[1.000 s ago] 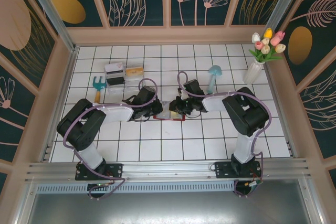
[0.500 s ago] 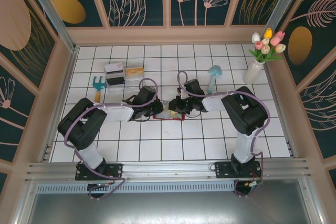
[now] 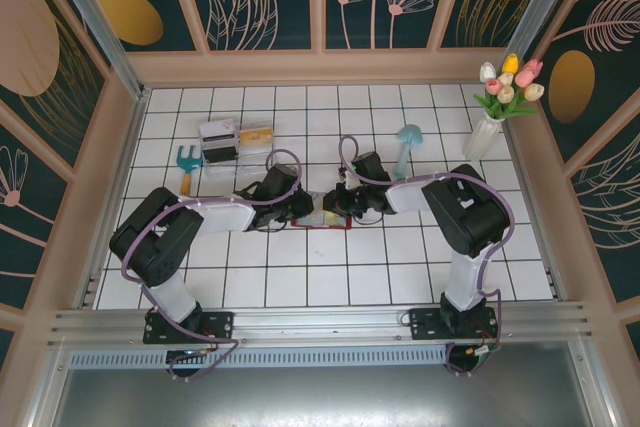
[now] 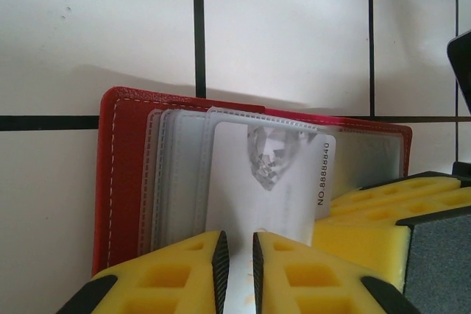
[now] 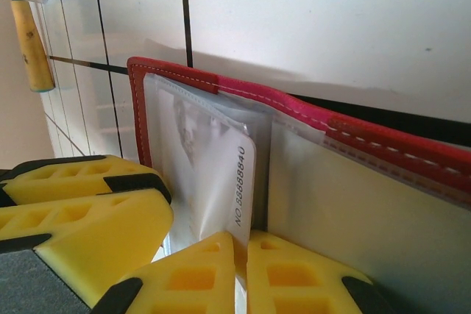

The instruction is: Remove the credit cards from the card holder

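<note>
Mid-table on the white tiles [image 4: 280,27]: red card holder [image 4: 121,182] lying open.
I see one pale credit card [image 4: 254,182] among its clear sleeves. The left gripper [image 4: 237,262] sits at the card's edge with a thin slit between its tips; I cannot tell if it grips. The right gripper [image 5: 241,266] is pressed together at the card's lower edge.

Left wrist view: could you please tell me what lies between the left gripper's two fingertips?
The left wrist view shows the pale numbered credit card, in the red card holder, filling the narrow gap of the left gripper; whether pinched is unclear.
</note>
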